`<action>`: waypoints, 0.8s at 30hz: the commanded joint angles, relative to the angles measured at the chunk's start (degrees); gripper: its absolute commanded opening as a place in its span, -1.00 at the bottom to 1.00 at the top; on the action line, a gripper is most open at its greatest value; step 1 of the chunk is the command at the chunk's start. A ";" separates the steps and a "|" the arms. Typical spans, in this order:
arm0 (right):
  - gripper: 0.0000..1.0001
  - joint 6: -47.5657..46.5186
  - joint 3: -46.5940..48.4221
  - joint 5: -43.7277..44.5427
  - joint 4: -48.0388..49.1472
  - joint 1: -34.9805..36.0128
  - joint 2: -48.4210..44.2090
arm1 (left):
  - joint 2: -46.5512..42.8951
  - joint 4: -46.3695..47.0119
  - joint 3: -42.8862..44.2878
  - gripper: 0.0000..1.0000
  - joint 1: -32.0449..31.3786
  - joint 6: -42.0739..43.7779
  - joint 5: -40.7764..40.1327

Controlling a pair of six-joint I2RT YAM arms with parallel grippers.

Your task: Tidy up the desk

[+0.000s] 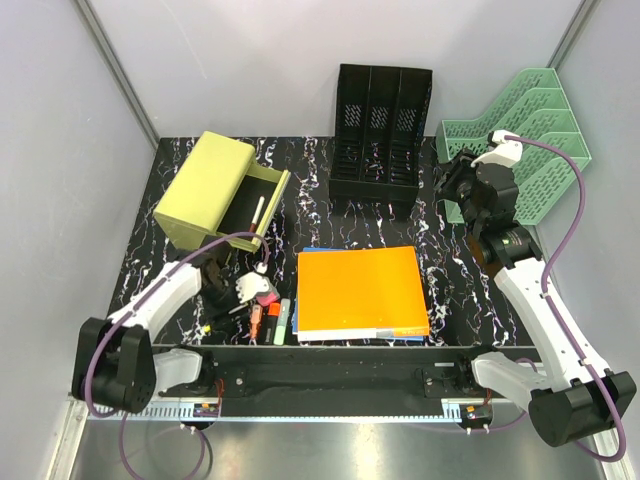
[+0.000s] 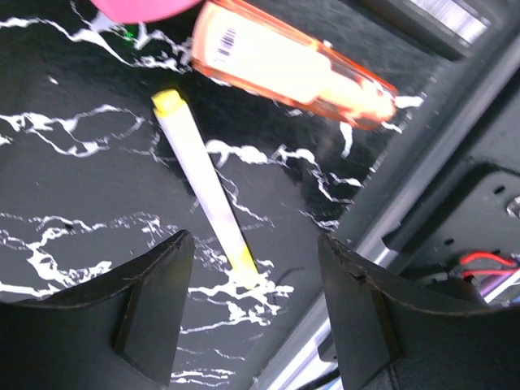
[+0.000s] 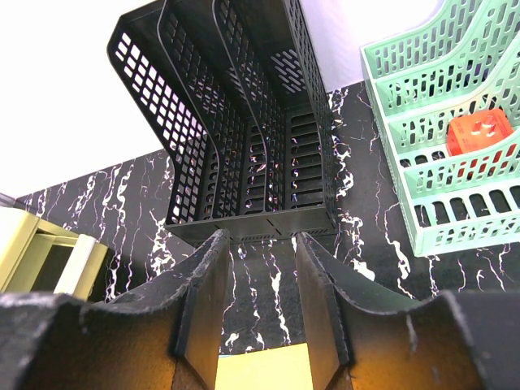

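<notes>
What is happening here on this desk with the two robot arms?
Two robot arms are tidying a desk. The left arm holds its jaws open just above a white and yellow pen, beside an orange marker, with nothing gripped yet. The right arm is raised at the back, jaws open and empty, facing the black file holder. An orange folder lies in the middle.
</notes>
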 commanded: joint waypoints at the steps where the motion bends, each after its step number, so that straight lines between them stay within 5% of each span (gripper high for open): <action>1: -0.06 -0.69 0.89 1.72 2.53 0.56 -1.30 | 2.89 4.93 -0.40 0.30 -0.16 -2.76 -1.38; 13: -0.07 -0.87 1.24 1.10 2.88 0.56 -1.91 | 8.43 14.68 -3.39 0.16 -0.16 -6.90 -9.56; 20: -0.08 -0.96 1.33 1.19 2.79 0.56 -2.53 | 11.86 14.60 -3.22 -0.68 -0.16 -7.95 -8.95; 24: -0.08 -1.04 1.06 1.45 2.70 0.56 -2.70 | 11.69 14.16 -3.22 -0.94 -0.16 -8.22 -8.68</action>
